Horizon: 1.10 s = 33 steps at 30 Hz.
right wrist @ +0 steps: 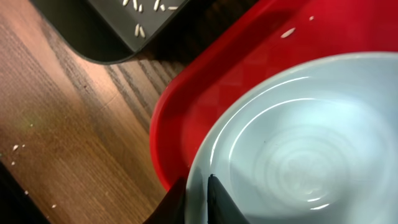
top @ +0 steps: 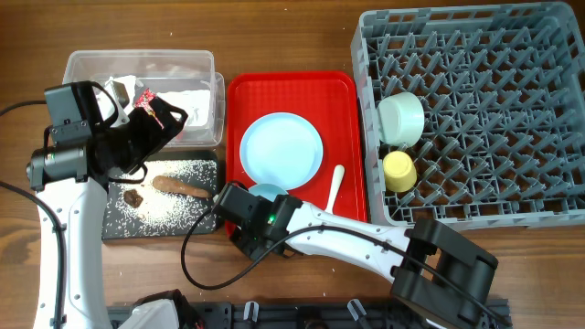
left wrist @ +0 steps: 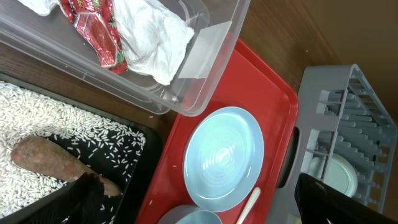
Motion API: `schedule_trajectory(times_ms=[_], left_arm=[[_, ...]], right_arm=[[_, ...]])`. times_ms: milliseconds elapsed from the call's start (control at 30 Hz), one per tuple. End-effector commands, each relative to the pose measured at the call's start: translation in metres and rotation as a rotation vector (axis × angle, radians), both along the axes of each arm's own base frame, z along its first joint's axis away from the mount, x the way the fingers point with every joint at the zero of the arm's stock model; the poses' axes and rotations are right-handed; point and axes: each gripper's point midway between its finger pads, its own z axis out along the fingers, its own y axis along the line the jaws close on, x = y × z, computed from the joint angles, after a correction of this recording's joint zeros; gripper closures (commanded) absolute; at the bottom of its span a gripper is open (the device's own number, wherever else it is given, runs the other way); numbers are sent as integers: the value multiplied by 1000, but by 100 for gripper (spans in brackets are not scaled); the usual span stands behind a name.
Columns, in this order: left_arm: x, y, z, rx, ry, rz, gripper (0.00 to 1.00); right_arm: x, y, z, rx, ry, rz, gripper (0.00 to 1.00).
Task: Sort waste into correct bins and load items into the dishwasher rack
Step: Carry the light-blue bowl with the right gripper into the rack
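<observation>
The right gripper (right wrist: 199,194) has its two fingers drawn close over the rim of a small light-blue bowl (right wrist: 298,143), one finger outside the wall and one inside, so it appears to have the rim pinched. The bowl sits directly ahead of the fingers, in the near corner of the red tray (right wrist: 186,118). Just beyond that corner lies the black tray (right wrist: 93,31) with rice grains on it.

The hold is on a thin, smooth lip at one edge only. If the bowl is lifted quickly it could swing, slip out, or knock the light-blue plate (top: 281,149) and the white spoon (top: 335,185) just past it.

Far across from the gripper, the dishwasher rack (top: 475,110) already holds another bowl (top: 400,117) and the yellow cup (top: 399,171); its pegs could catch a tilted bowl.

The left gripper (left wrist: 200,200) hangs wide open and empty above the trays.
</observation>
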Motion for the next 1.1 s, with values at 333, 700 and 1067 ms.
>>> schedule_trajectory(times_ms=[333,700,1067], left_arm=[[-1,2,-4,-3,12,11,0],[-1,2,-4,-3,12,11,0],[-1,2,-4,-3,12,11,0]], right_arm=[[7,1,18,15,-40,-1,96],[61,-56,212,467,-194,-176,96],[152,-209,296,945,-221,-162,96]])
